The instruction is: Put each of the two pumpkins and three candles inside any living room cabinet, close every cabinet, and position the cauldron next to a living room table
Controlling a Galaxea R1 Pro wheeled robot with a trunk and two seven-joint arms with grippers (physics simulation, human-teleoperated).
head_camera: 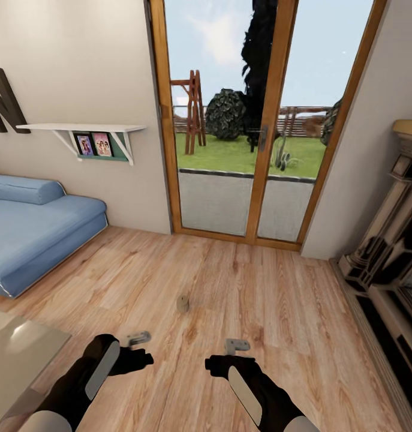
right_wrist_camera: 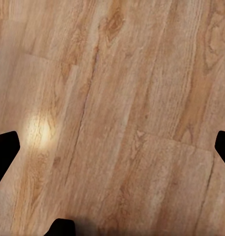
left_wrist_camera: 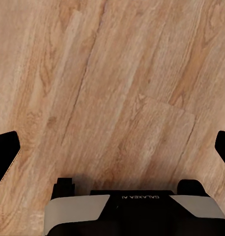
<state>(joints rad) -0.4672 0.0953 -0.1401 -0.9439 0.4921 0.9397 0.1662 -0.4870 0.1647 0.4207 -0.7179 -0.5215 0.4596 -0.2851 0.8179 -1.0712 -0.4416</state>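
On the wooden floor (head_camera: 241, 282) ahead of the robot, a single stubby candle (head_camera: 182, 303) is standing upright, out in the open between the blue sofa (head_camera: 32, 231) and the glass patio doors (head_camera: 238, 120). Both grippers are hanging low with jaws spread wide and holding nothing. The candle is lying forward of both, between them, and looking slightly nearer the left gripper (head_camera: 138, 339) than the right gripper (head_camera: 235, 346).

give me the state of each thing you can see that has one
candle: upright on the wood floor, not held
left gripper: open, empty, above bare floor
right gripper: open, empty, above bare floor
glass doors: shut
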